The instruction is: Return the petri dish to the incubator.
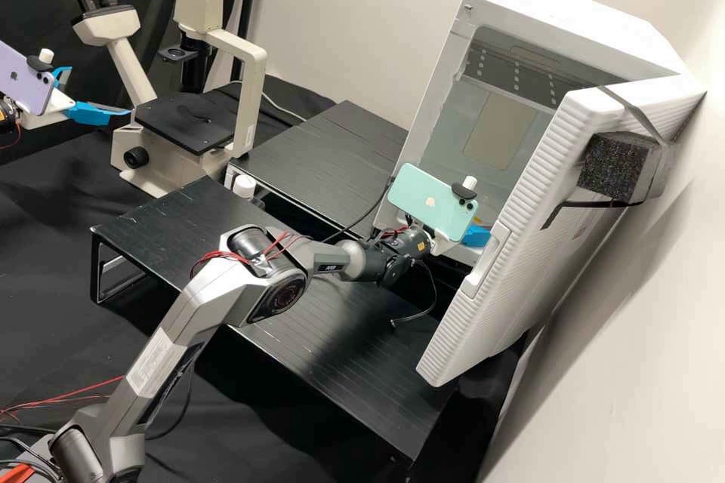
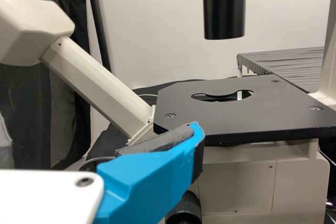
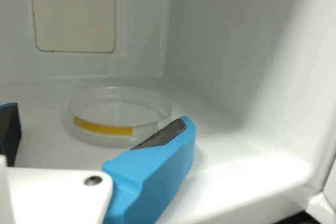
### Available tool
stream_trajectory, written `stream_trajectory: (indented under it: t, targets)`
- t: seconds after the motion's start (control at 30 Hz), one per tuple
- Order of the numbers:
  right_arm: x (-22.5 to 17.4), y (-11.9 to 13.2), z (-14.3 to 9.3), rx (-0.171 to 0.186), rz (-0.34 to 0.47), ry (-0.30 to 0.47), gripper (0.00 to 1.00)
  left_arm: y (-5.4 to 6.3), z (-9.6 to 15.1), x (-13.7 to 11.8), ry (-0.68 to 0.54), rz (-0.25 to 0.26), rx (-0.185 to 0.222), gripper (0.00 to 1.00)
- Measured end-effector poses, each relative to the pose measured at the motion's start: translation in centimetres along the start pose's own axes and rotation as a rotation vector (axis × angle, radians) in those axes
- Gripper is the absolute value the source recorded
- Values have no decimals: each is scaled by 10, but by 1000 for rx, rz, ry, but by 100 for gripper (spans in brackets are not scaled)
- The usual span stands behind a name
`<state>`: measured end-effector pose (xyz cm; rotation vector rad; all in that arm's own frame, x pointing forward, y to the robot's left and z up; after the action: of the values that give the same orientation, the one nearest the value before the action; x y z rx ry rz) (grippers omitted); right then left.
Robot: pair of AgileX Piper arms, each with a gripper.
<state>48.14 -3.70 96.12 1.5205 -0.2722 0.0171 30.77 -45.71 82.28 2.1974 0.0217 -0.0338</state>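
Observation:
In the high view, the right gripper (image 1: 480, 231) is inside the front of the white incubator (image 1: 445, 121), partly hidden by its phone and the open door. In the right wrist view, the clear petri dish (image 3: 118, 113), marked with a yellow strip, lies flat on the incubator floor (image 3: 210, 150). Around its near side the right gripper (image 3: 97, 119) stands open; one blue fingertip overlaps the dish's edge in view, and contact cannot be told. The left gripper (image 1: 100, 90) is open beside the microscope (image 1: 192, 121); in the left wrist view, the left gripper (image 2: 100, 132) is near the stage (image 2: 220, 111).
The incubator door (image 1: 521, 241) stands open towards the front right, close to the right wrist. Black slatted platforms (image 1: 325, 155) lie between microscope and incubator. A small white-capped object (image 1: 244, 186) stands at their edge. The incubator's side wall (image 3: 236, 51) is near the right fingers.

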Motion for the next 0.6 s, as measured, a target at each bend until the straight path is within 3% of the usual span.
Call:
stream_trajectory:
  t: [0.3, 0.6]
  targets:
    - [-41, 12, 2, -19, 24, 27, 100, 0, 0, 0, 0, 0, 0, 100]
    - [-113, 30, 6, 82, 137, 110, 100, 0, 0, 0, 0, 0, 0, 100]
